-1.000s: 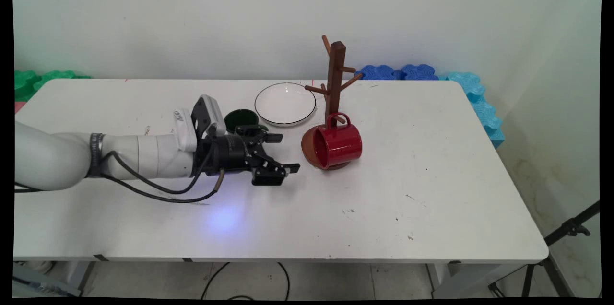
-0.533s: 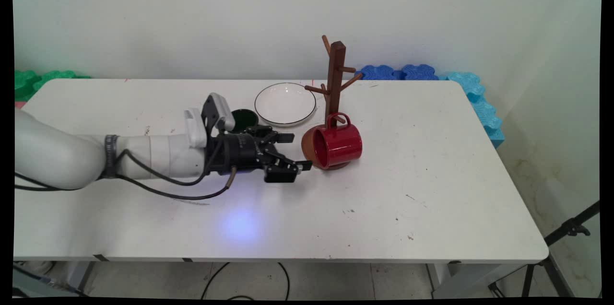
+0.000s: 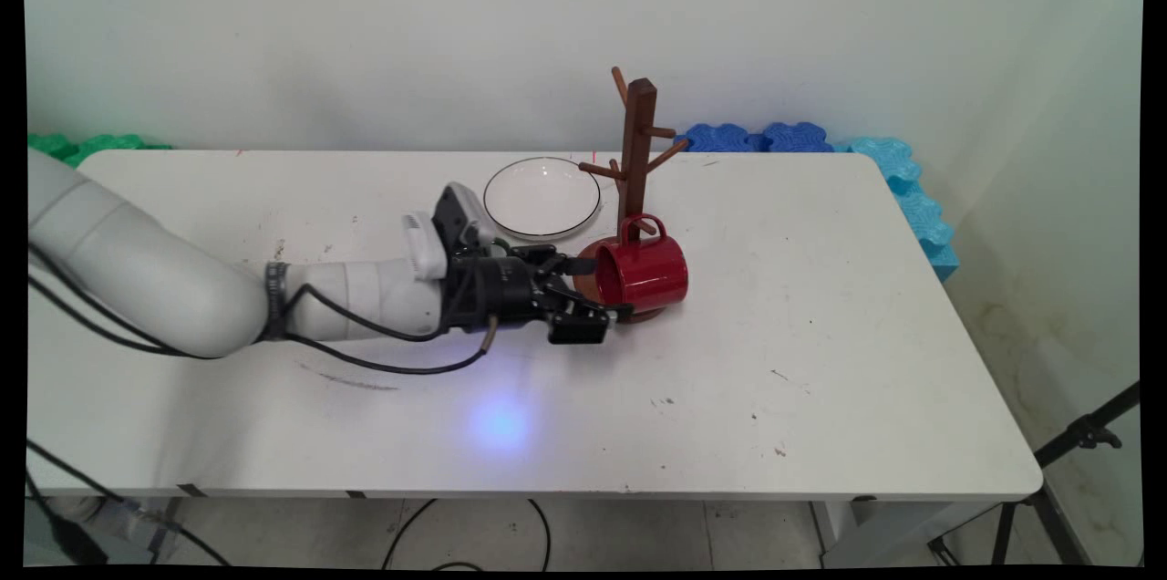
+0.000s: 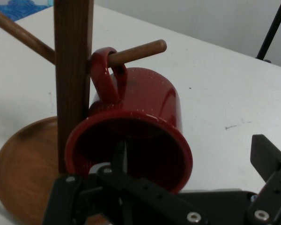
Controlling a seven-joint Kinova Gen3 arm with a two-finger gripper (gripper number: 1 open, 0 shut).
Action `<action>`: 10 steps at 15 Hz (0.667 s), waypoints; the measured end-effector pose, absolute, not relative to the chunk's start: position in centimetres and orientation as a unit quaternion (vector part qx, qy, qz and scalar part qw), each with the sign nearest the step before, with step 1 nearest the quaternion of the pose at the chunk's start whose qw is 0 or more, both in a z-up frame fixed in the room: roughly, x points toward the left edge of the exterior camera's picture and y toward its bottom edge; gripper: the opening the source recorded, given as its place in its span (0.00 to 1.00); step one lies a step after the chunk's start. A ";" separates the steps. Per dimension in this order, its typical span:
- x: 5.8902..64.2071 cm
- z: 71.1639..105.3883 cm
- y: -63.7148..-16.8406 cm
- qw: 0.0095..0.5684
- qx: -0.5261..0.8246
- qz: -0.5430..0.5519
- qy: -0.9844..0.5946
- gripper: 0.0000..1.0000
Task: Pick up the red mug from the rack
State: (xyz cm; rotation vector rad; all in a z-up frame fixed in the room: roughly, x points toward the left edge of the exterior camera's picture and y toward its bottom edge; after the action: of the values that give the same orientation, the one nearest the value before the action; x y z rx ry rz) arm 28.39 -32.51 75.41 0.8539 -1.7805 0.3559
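Counter (image 3: 821,398): nothing on it has shifted over the last second; the plate (image 3: 541,195) lies at the far side, just left of the rack.
Arm (image 3: 346,306): it has swept right, low over the counter, toward the rack. It now covers the green cup that showed behind it a second ago.
Rack (image 3: 638,142): it stands upright on its round base (image 4: 23,159), unmoved.
Mug (image 3: 647,274): red, tipped on its side, body over the base, mouth facing the claw. Its handle loops round a low peg (image 4: 138,50) beside the post. It sits where it sat before.
Claw (image 3: 604,290): well short of the mug a second ago, it has now reached the rim. Its jaws stand apart. In the hand view one finger (image 4: 118,157) reaches into the mug's mouth and the other (image 4: 264,154) stays outside, to the right, so the near wall lies between them.
Hidden: whether either finger touches the mug cannot be told. The claw's linkage cuts off the mug's lower rim in the hand view, and the mug hides the far part of the base.
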 end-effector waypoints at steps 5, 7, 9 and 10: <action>27.1 74.0 -33.8 0.543 0.359 0.143 -0.745 1.00; 26.6 73.6 -34.3 0.545 0.358 0.143 -0.744 1.00; 26.3 73.3 -34.6 0.547 0.357 0.143 -0.744 1.00; 26.1 73.1 -34.9 0.548 0.357 0.143 -0.743 1.00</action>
State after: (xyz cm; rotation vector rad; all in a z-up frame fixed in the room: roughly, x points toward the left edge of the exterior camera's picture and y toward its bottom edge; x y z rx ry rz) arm 26.08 -34.87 73.11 0.8453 -1.7606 0.3381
